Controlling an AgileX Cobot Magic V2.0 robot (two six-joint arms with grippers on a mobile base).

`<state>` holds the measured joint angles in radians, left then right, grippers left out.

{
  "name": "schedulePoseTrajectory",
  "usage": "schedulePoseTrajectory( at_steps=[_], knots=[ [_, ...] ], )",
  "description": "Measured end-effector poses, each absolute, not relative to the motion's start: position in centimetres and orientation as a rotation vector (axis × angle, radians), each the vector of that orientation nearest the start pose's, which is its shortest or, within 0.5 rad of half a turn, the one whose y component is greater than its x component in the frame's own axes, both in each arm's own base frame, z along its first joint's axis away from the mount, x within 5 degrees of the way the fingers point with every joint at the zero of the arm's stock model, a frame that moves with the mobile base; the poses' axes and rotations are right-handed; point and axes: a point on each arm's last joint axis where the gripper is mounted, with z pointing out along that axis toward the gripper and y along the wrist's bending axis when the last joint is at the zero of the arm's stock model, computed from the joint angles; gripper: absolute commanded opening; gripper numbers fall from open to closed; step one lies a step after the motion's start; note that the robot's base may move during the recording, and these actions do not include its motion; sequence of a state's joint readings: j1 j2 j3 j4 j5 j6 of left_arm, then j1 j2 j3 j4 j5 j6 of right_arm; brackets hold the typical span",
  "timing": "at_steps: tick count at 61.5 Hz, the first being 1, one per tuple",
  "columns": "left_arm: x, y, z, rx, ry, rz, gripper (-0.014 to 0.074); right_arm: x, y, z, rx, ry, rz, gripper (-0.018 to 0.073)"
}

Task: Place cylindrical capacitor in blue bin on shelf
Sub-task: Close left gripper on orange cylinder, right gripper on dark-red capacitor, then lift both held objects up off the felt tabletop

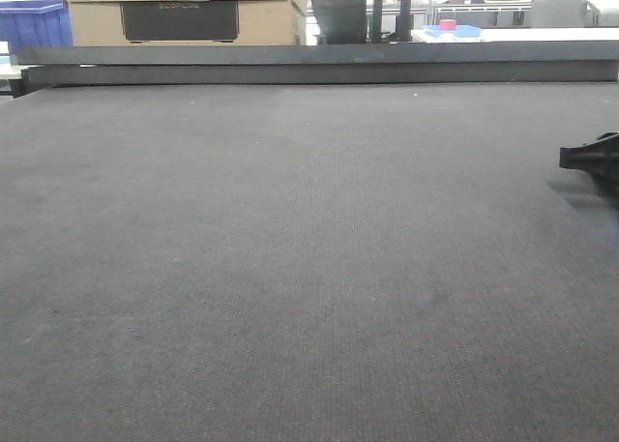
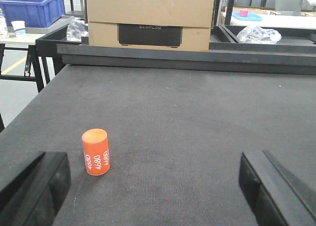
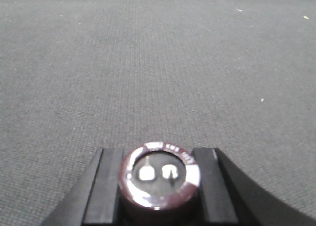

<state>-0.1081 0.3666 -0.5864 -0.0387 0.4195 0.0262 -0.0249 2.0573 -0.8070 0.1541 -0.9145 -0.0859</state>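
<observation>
Standing off at the far left, beyond the dark grey felt-covered worktop point(image 2: 187, 112), is a blue plastic crate point(image 2: 32, 6) on a side table. I cannot tell whether it is the bin meant, and no shiny steel shelf shows plainly in any view.

Nearer in, the left tool point(image 2: 153, 186) hangs low over the felt with its black fingers point(image 2: 34, 186) spread wide and nothing between them. Just ahead of its left finger an orange cylinder printed with white numerals point(image 2: 96, 152) stands upright, touched by nothing. Behind it, at the back rim of the worktop, sits a brown cardboard box with a black panel point(image 2: 150, 18).

Over on the right, only the black tip of the right tool point(image 1: 592, 162) pokes into the front view, close above the felt. Its own camera shows the task's thing: the dark brown-black cylindrical capacitor point(image 3: 159, 174), glossy-rimmed with two pale terminals on its face, is pinched between the two black pads of the right tool point(image 3: 159, 186), one pad tight against each side.

To my eye the pick-up is still the step in hand and the carry is yet to begin. The next move calls for lifting the part clear of the felt with a firm squeeze, since so smooth a round body could slip or roll between flat pads. After that the arm has to find the shelf and its bin, then let go only once it is low over the opening.
</observation>
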Motion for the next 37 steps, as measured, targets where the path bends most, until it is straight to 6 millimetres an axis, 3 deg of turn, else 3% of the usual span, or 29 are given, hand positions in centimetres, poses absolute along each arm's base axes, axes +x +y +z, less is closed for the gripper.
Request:
schedulePoseTrajectory(
  at_steps=[9, 18, 30, 37],
  knots=[
    [8.4, -1.0, 33.3, 0.1, 1.745, -0.094, 0.0601, 37.2, -2.0, 12.9, 0.118, 1.785, -0.118, -0.0162],
    [11.2, -1.2, 30.6, 0.118, 1.824, -0.065, 0.0601, 36.5, -2.0, 17.0, 0.12, 1.684, -0.112, -0.0162],
    [17.7, -1.7, 27.0, 0.112, 1.855, -0.047, 0.0601, 34.8, -1.9, 22.8, 0.123, 1.543, -0.1, -0.0162],
    [21.4, -1.4, 24.6, 0.037, 1.85, -0.051, 0.0601, 34.1, -1.9, 24.5, 0.124, 1.51, -0.094, -0.0162]
  ],
)
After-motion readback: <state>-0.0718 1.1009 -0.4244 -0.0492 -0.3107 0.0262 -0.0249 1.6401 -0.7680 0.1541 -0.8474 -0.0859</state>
